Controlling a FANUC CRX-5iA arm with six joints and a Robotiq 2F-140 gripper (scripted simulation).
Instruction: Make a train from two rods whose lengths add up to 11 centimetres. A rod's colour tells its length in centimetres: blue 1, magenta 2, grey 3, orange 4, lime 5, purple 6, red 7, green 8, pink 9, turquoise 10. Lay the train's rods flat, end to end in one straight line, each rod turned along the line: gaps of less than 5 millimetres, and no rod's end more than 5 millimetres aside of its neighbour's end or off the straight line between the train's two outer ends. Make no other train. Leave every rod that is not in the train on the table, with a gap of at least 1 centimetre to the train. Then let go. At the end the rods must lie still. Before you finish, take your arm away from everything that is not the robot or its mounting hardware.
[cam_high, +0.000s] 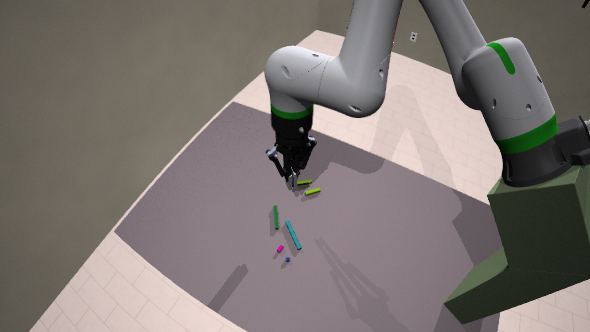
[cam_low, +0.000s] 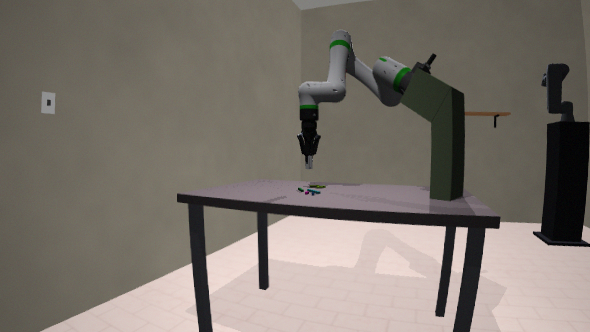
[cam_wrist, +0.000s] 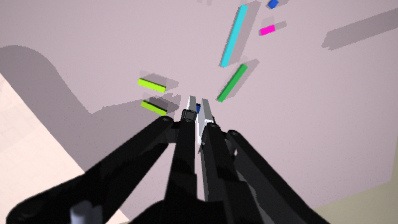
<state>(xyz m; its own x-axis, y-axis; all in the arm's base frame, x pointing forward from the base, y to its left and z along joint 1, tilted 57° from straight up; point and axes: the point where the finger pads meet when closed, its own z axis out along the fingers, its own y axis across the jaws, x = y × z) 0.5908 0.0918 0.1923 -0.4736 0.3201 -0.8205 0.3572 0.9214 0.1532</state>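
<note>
My gripper (cam_high: 292, 184) hangs well above the table (cam_low: 340, 200), fingers pointing down. In the wrist view the fingers (cam_wrist: 196, 112) are shut on a small blue rod (cam_wrist: 198, 107) at their tips. Below on the table lie a turquoise rod (cam_high: 293, 235), which also shows in the wrist view (cam_wrist: 234, 36), and a green rod (cam_high: 275, 217) beside it. A second blue rod (cam_high: 287, 259) lies near the turquoise rod's far end, with a magenta rod (cam_high: 280, 248) close by. Two lime rods (cam_high: 304, 182) (cam_high: 313, 191) lie side by side under the gripper.
The arm's green pedestal (cam_high: 540, 240) stands at the table's right side. The rods form one small cluster (cam_low: 310, 189) near the table's middle. A black stand (cam_low: 565, 180) is on the floor at far right.
</note>
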